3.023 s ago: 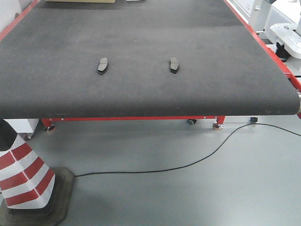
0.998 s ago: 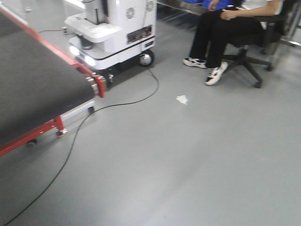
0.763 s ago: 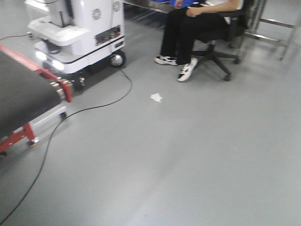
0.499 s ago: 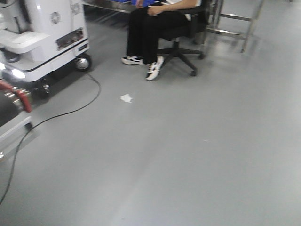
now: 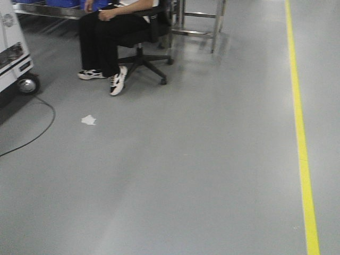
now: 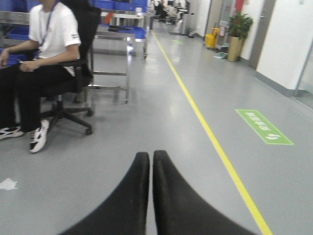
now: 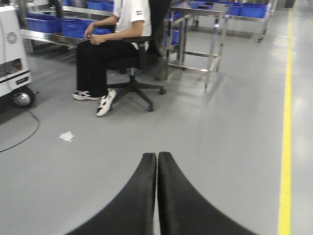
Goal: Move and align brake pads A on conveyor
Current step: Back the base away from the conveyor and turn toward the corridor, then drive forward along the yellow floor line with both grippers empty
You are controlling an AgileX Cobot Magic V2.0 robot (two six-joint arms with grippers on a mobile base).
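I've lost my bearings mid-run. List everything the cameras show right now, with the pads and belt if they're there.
brake pads: none in any view
conveyor: not in any view
seated person: one, white shirt, black trousers, front view upper left
office chair: one, black, under the person
steel table: one, silver, behind the chair
blue bins: several, blue, on shelving behind the person
white machine: one, white, front view left edge
cable: one, black, on the floor beside the machine
paper scrap: one, white, on the floor
floor line: one, yellow, right side
floor sign: one, green, right of the line
left gripper: black, shut, empty
right gripper: black, shut, empty
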